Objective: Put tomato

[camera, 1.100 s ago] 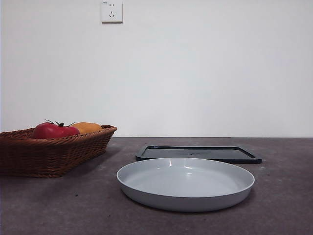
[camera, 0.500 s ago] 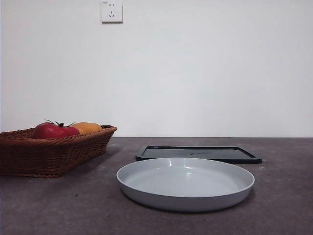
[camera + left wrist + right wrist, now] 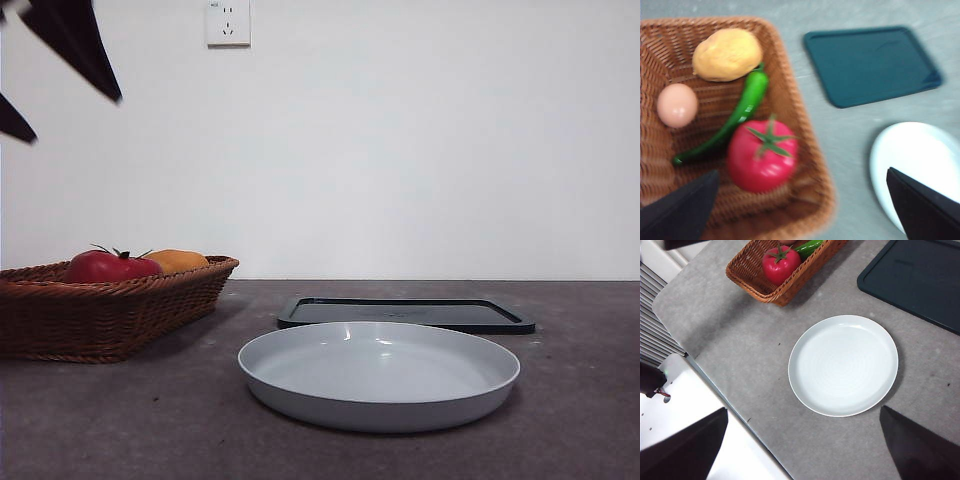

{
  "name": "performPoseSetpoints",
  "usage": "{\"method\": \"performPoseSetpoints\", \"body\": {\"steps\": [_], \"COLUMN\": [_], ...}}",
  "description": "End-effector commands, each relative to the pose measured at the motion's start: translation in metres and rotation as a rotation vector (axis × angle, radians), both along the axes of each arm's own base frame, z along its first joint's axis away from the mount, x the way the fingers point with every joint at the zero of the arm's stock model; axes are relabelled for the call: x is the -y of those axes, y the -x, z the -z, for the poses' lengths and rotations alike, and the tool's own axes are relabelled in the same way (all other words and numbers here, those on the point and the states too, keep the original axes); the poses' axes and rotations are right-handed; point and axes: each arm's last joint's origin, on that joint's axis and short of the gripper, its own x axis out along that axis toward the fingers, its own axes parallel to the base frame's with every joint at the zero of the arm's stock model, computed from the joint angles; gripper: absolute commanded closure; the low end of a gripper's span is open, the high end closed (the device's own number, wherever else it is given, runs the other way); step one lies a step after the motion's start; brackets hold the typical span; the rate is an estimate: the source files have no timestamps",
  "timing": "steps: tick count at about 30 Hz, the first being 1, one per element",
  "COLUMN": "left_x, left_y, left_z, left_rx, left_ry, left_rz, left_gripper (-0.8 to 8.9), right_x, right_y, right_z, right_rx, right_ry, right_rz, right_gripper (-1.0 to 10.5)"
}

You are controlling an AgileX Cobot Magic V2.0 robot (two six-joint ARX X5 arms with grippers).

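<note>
The glossy red tomato point(image 3: 105, 267) point(image 3: 762, 155) point(image 3: 780, 265) with its green calyx lies in a brown wicker basket point(image 3: 110, 320) point(image 3: 810, 145) point(image 3: 755, 282) at the table's left. My left gripper point(image 3: 75, 118) point(image 3: 801, 172) hangs high above the basket, open and empty, with the tomato just ahead of its jaws in the left wrist view. Well above the table, my right gripper point(image 3: 804, 409) is open short of a white plate point(image 3: 842, 365), holding nothing.
The white plate point(image 3: 380, 380) point(image 3: 910, 155) sits mid-table with a dark flat tray point(image 3: 405, 313) point(image 3: 870, 65) point(image 3: 912, 280) behind it. The basket also holds an orange-yellow fruit point(image 3: 178, 260) point(image 3: 727, 54), a pale pinkish fruit point(image 3: 677, 105) and a green chili point(image 3: 745, 107).
The left gripper's black jaws have come into the front view at the top left corner. The tomato, basket, plate and tray have not moved.
</note>
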Motion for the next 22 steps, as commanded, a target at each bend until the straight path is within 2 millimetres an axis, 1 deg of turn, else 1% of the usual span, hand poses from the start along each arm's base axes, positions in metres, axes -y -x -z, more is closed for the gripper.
{"method": "performPoseSetpoints", "body": {"steps": [1,5,11,15,22], "left_x": [0.005,0.008,0.013,0.014,0.018], "left_y": [-0.017,-0.036,-0.058,-0.067,-0.077], "left_z": [0.005,0.024,0.049,0.062,0.08], "left_rx": [0.021,-0.008,-0.051,-0.069,-0.112], "left_ry": [-0.057,-0.118,-0.134,-0.145,-0.156], "left_rz": [0.017,0.032,0.044,0.053,0.065], "left_gripper": [2.51,2.51,2.51,2.51,2.51], "right_x": [-0.001,-0.001,-0.001,-0.001,-0.001], "right_y": [-0.001,-0.001,-0.001,-0.001,-0.001], "right_z": [-0.005,-0.005,-0.005,-0.005,-0.005], "right_rx": [0.024,0.024,0.023,0.021,0.022], "right_ry": [-0.001,-0.001,-0.001,-0.002,-0.002], "right_rz": [-0.01,-0.01,-0.01,-0.009,-0.009], "right_gripper": [4.6,4.6,4.6,4.6,4.6]}}
